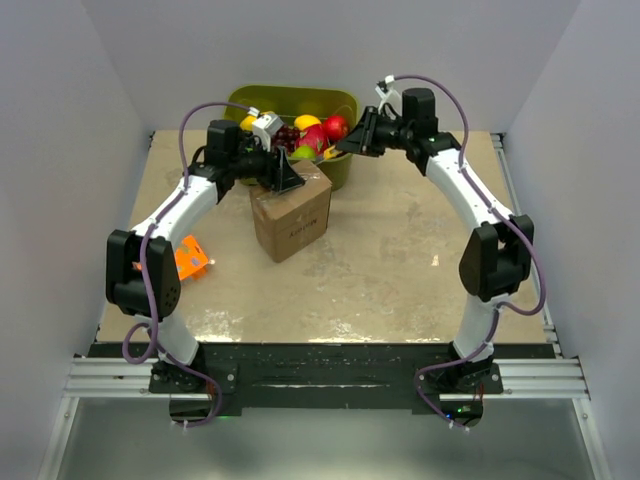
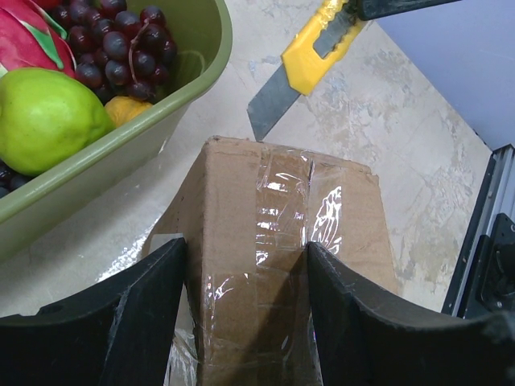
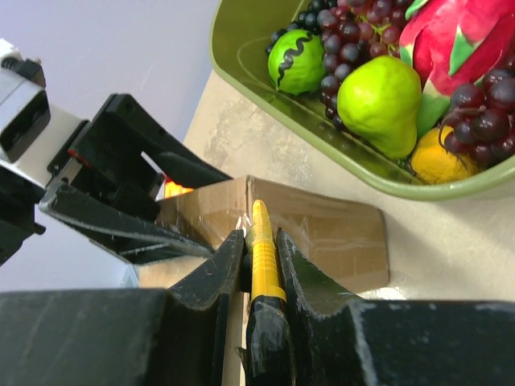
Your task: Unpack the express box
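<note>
Express box (image 1: 292,215) sits mid-counter (image 1: 400,280), just in front of fruit bin (image 1: 345,105). L hand (image 1: 280,175) is spread wide, fingers clamped on box's top end, prob. to steady it. R hand (image 1: 358,135) is narrow, gripping yellow utility knife (image 2: 310,56), blade tip just off box's far edge, in line w/ tape seam (image 2: 282,201). Best approach: keep blade shallow, track seam centre, even pressure, stop short of L fingers, don't nick contents.

Right hand (image 3: 258,241) clamps yellow knife (image 3: 264,269) over the express box (image 3: 326,229).

Bright, even light; soft shadows; glare off the taped express box (image 2: 265,241).
</note>
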{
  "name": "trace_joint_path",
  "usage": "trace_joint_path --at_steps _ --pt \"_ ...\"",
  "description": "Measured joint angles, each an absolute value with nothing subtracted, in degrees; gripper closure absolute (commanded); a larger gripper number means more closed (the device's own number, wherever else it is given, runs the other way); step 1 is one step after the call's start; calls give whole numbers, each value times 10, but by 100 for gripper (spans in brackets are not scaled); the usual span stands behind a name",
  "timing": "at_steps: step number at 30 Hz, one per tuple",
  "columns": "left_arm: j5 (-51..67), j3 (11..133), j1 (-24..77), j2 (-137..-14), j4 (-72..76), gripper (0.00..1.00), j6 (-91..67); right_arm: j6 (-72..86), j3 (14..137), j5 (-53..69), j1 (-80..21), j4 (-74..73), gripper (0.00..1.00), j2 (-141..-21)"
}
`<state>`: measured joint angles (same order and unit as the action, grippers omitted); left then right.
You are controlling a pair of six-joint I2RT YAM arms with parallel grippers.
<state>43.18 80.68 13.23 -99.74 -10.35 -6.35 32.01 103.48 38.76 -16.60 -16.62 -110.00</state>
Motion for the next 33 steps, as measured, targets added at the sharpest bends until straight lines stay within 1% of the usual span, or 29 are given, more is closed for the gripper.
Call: trace_joint_path --at_steps 14,21,33 --pt "421 811 136 -999 -107 100 -62 309 1003 390 -160 -169 100 -1075" --pt "392 812 134 -999 -106 100 -62 307 976 423 -144 -181 100 -1058" --pt "397 811 135 -999 -98 100 -57 298 958 435 -124 -193 100 -1036"
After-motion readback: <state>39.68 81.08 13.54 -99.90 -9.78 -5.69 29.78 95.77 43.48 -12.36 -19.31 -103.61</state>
